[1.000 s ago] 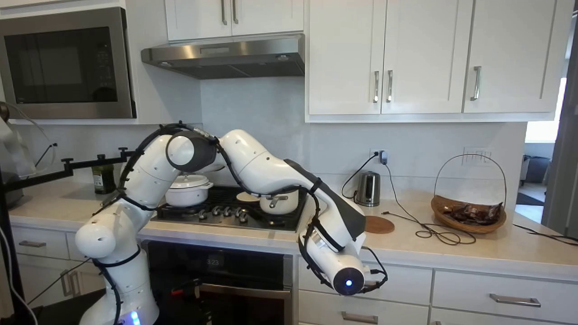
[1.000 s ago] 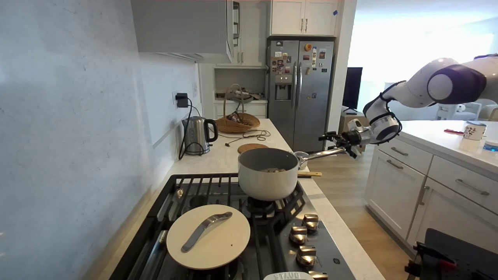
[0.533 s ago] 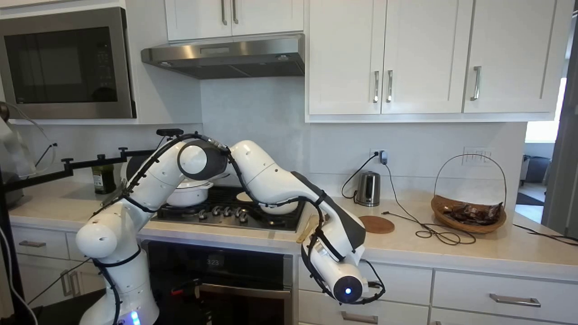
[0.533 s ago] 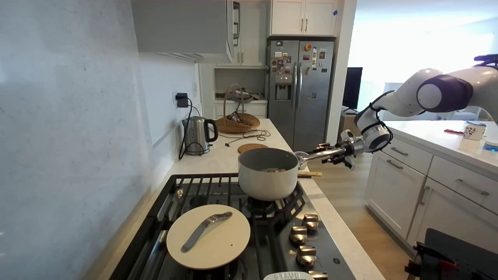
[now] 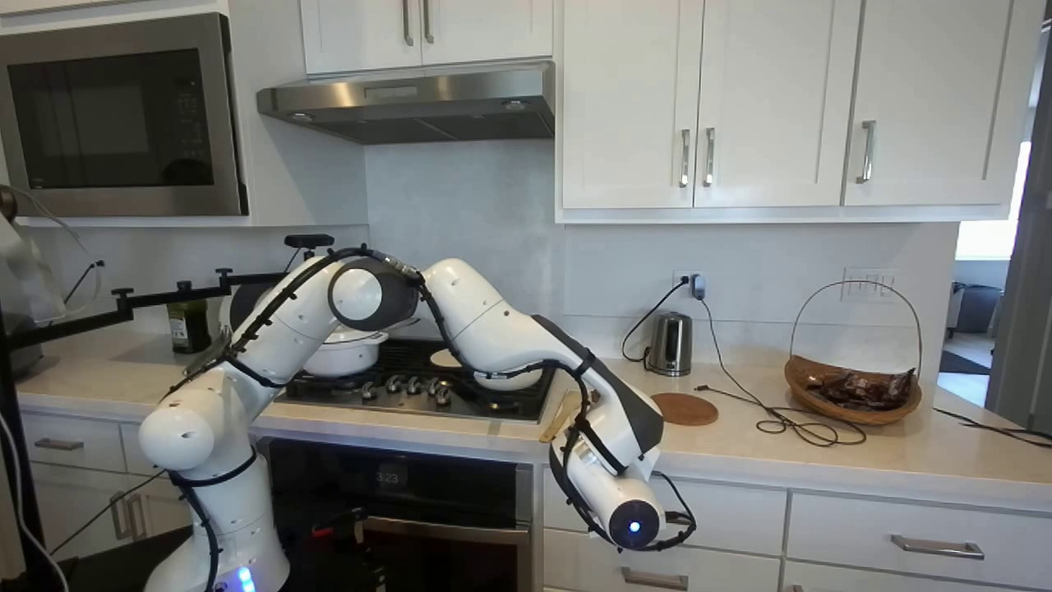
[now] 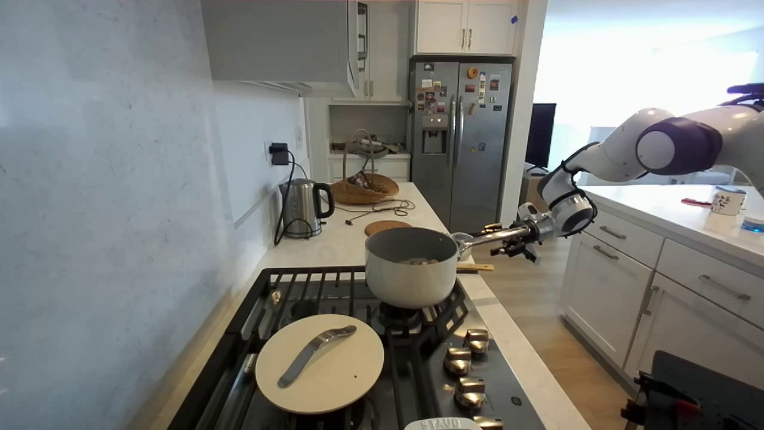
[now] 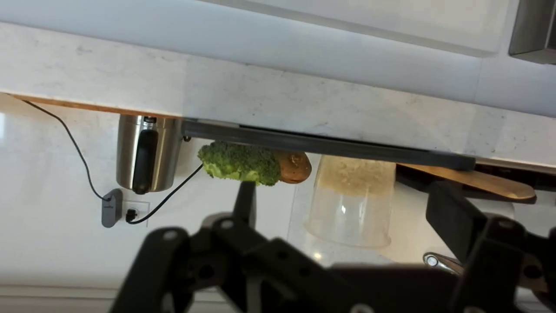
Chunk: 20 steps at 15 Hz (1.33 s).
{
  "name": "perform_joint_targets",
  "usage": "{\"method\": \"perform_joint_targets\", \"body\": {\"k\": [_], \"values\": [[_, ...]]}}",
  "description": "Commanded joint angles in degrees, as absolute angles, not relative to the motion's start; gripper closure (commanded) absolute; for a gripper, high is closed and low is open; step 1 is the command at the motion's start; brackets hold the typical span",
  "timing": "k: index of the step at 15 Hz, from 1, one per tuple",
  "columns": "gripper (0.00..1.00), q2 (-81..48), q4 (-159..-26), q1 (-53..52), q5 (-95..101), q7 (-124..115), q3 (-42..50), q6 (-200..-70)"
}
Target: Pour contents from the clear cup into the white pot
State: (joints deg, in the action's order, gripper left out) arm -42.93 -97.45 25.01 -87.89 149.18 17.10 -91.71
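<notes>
The clear cup [image 7: 352, 213] shows in the wrist view, which stands upside down. It is upright with pale, grainy contents at its bottom. In an exterior view the cup [image 6: 464, 241] is partly hidden behind the white pot and its handle. The white pot [image 6: 412, 280] is open on the stove, with some pieces inside; it is mostly hidden behind my arm in an exterior view [image 5: 511, 381]. Its wall [image 7: 412, 230] is beside the cup in the wrist view. My gripper [image 7: 343, 191] is open, its fingers to either side of the cup in view, apart from it. The pot handle partly covers the gripper [image 6: 496, 240].
Broccoli [image 7: 239, 163] and a brown potato [image 7: 294, 167] stand beside the cup at a dark flat board [image 7: 325, 145]. A wooden utensil [image 7: 491, 182] lies near the pot. A lid [image 6: 319, 364], a kettle [image 6: 301, 209] and a lidded white pot [image 5: 341, 355] are around.
My arm and gripper have moved down and slightly nearer the pot handle, mostly in the earlier half second. The open pot is more covered by the arm. The cup and pot have not moved.
</notes>
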Motion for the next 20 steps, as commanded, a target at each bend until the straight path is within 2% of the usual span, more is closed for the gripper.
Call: {"method": "perform_joint_targets", "body": {"k": [1, 20], "values": [[0.00, -41.13, -99.47, 24.41, -85.93, 149.09, 16.81, -92.29], [0.00, -36.28, -102.19, 22.43, -83.49, 149.11, 14.90, -89.02]]}}
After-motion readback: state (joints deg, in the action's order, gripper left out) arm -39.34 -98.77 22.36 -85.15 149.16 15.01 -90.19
